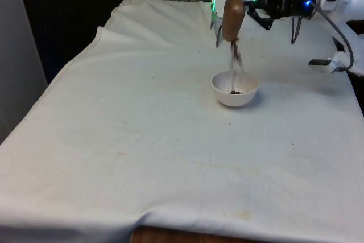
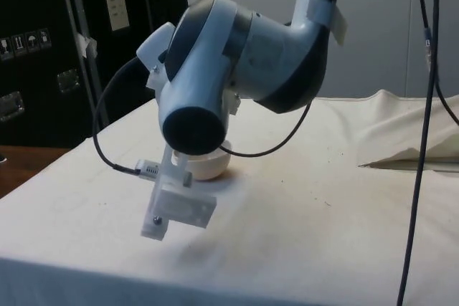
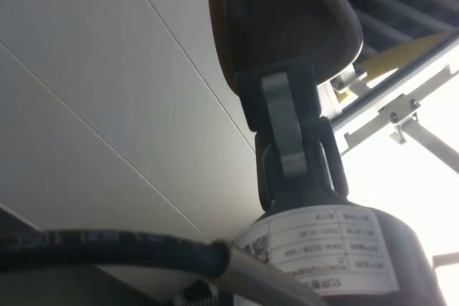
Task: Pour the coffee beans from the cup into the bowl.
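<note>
claw point(image 1: 243, 9) gripping brown cup point(image 1: 232, 19) | cup upended above white bowl point(image 1: 235, 89) | beans point(image 1: 235, 61) streaming down | bowl mid-far worktop point(image 1: 142, 140)

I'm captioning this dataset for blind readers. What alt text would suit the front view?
A brown cup, held upended by the robot's gripper, pours a thin stream of coffee beans into a white bowl directly below it. The bowl sits on a table covered by a white cloth, towards the far end, with a few beans already inside.

Brown cup point(image 1: 232, 19) upended, beans point(image 1: 236, 58) falling into white bowl point(image 1: 235, 89).
</note>
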You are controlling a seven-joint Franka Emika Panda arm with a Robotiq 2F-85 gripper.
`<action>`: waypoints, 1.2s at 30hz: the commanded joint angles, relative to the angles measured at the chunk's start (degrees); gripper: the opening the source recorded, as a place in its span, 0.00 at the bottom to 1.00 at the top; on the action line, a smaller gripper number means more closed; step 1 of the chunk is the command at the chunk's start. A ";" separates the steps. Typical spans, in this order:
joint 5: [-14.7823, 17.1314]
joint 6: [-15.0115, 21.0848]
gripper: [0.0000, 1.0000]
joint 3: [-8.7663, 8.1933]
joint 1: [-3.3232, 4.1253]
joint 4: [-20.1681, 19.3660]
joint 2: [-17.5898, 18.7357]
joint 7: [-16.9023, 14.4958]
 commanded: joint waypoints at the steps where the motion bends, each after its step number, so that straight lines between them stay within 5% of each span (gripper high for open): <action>1: -0.40 -0.80 0.00 -0.23 0.34 0.17 0.40 0.17; 7: -1.49 -2.18 0.00 0.00 0.11 0.00 1.03 0.06; 16: -2.58 -4.76 0.00 0.00 0.86 0.46 2.12 0.00; 36: -2.58 -4.41 0.00 0.17 0.57 0.23 2.01 0.11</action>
